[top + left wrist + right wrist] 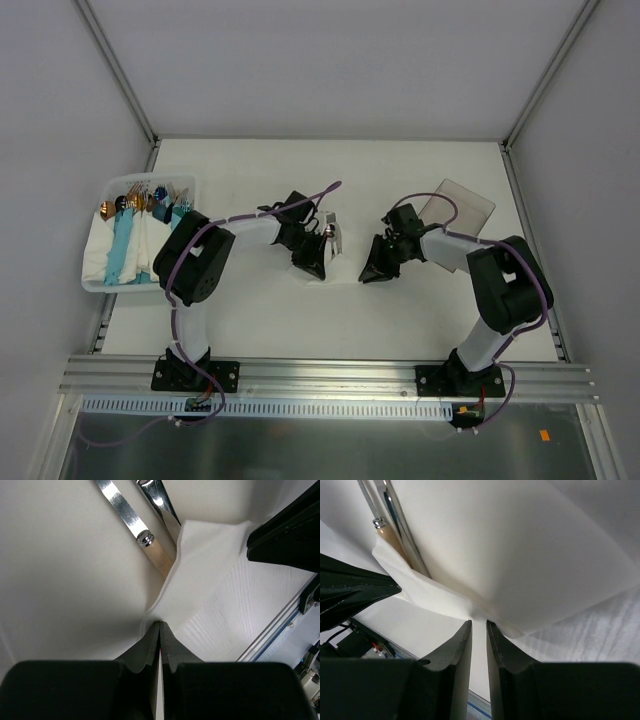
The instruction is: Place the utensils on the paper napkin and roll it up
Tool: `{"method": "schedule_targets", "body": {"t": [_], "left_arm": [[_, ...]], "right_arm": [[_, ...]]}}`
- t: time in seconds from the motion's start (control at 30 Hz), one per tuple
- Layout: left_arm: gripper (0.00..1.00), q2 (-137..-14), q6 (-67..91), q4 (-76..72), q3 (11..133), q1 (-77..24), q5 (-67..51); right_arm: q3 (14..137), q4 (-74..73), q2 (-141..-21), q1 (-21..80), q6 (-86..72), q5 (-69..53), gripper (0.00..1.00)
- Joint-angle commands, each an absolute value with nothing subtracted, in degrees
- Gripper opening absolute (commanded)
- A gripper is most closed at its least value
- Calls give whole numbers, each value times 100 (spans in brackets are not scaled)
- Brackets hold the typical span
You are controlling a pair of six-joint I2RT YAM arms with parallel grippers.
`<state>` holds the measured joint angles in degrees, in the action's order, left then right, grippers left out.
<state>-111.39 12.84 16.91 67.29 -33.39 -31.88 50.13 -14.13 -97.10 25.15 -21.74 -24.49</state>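
At the edge of the napkin (215,580), the left hand (160,626) is pinched tight on a fold, likely to wrap it over the utensils (150,550) poking out beneath. The right hand (479,623), narrowly parted at the napkin's other side, is not gripping yet.

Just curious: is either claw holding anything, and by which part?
The left gripper pinches the napkin by its edge. The right gripper is not gripping it yet.
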Motion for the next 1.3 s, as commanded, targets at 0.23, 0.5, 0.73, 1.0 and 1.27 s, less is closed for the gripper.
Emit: {"method": "schedule_targets", "body": {"t": [0.23, 0.5, 0.73, 1.0, 1.27], "left_arm": [[0, -11443, 1020, 2092, 6627, -3155, -2637], [0, -11487, 1046, 2101, 6662, -3155, -2681], [0, -11496, 1046, 2101, 6680, -3155, -2672], [0, -11540, 1063, 2118, 6741, -3155, -2716], [0, -11558, 1064, 2136, 6733, -3155, -2707]], "right_arm": [[4816, -1828, -9633, 1969, -1600, -2127, 17], [5175, -1617, -9149, 2285, -2056, -2531, 4], [5528, -1292, -9307, 2794, -2487, -2663, 0], [5493, -1055, -9747, 2988, -2602, -2637, 0], [5423, -958, -10221, 3015, -2540, -2523, 0]]}}
